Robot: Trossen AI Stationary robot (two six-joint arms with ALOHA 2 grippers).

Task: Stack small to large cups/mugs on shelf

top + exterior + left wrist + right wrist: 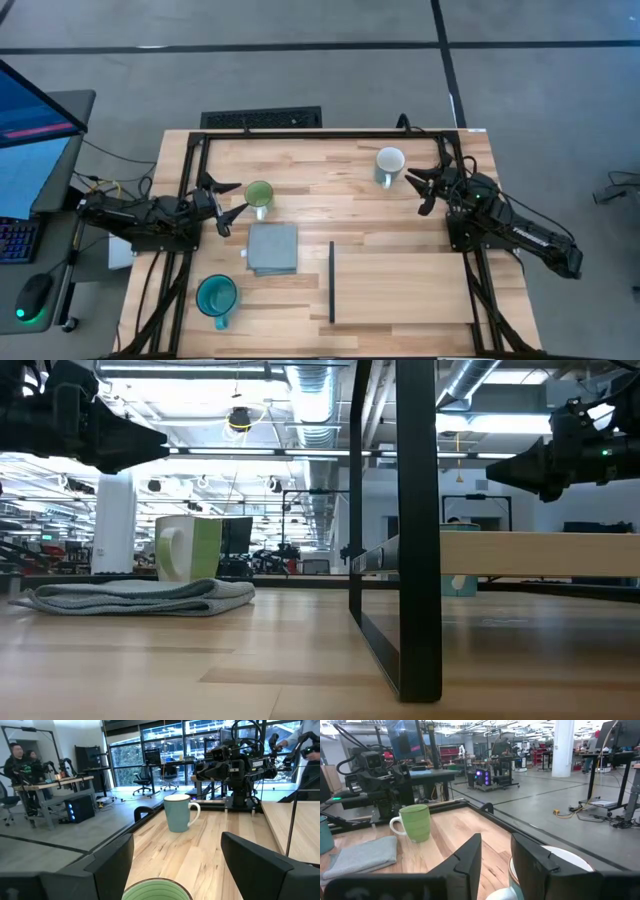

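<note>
The light green mug [259, 195] stands upright on the table left of centre. My left gripper [229, 201] hovers level just short of it, open, and the mug's rim [157, 891] shows below the gap between its fingers. The pale blue-green mug [389, 165] stands at the far right. My right gripper [422, 192] hangs open beside and above it, with a narrower gap. The teal mug [217, 296] stands near the front left corner. The shelf [400, 288], a light wood panel with a black strip [331, 282] along its left edge, fills the near right.
A folded grey cloth [272, 247] lies between the green mug and the shelf. In the low view the shelf [540, 553] sits raised on a black upright [418, 530]. A black frame rail [330, 133] runs along the table's far edge. People stand in the room beyond.
</note>
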